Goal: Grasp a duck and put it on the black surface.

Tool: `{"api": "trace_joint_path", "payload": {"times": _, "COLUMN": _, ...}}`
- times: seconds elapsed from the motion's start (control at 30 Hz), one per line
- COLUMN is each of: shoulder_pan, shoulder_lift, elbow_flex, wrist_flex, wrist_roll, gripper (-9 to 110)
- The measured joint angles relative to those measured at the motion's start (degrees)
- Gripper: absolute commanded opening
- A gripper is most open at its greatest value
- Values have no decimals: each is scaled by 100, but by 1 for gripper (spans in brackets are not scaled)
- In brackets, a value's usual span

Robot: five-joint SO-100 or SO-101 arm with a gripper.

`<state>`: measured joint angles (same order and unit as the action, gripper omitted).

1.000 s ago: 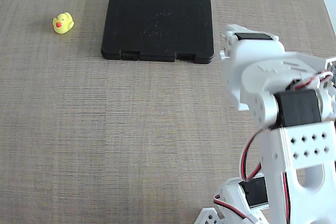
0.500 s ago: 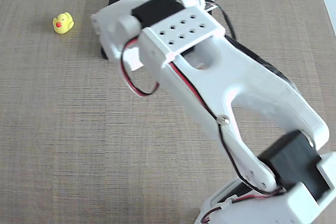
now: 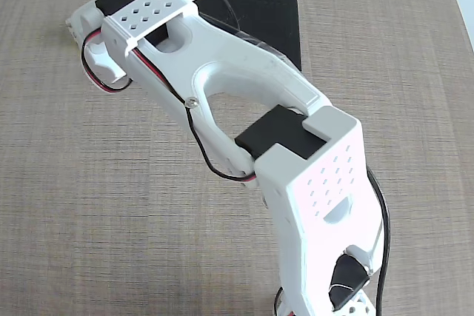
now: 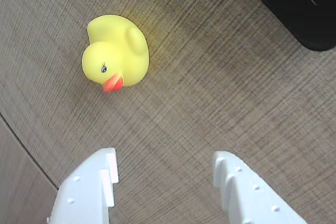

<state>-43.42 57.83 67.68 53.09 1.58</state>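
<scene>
Two white fingers (image 4: 100, 182) stand wide apart at the bottom of the wrist view, so our gripper (image 4: 165, 182) holds nothing. Taking the duck (image 4: 115, 52) as landmark: it sits upright on the woven table (image 4: 220, 103), ahead of the fingertips and nearer the left one, beak toward us, while the black surface (image 4: 294, 3) lies well off to its upper right. In the fixed view our arm (image 3: 222, 86) hides the duck. We judge the risk to be an off-centre approach: the left finger could land on the duck's rounded body, tip it or nudge it away, and the fingers would close on nothing.
</scene>
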Motion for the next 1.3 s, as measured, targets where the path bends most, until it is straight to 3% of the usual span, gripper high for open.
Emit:
{"api": "trace_joint_path", "payload": {"times": 0.6, "shoulder_pan": 0, "shoulder_lift": -2224, "elbow_flex": -2821, "wrist_flex": 0, "wrist_roll": 0, "gripper": 18}}
{"api": "trace_joint_path", "payload": {"times": 1.3, "shoulder_pan": 413, "shoulder_lift": -2918, "elbow_flex": -3639, "wrist_flex": -18, "wrist_roll": -18, "gripper": 17}}
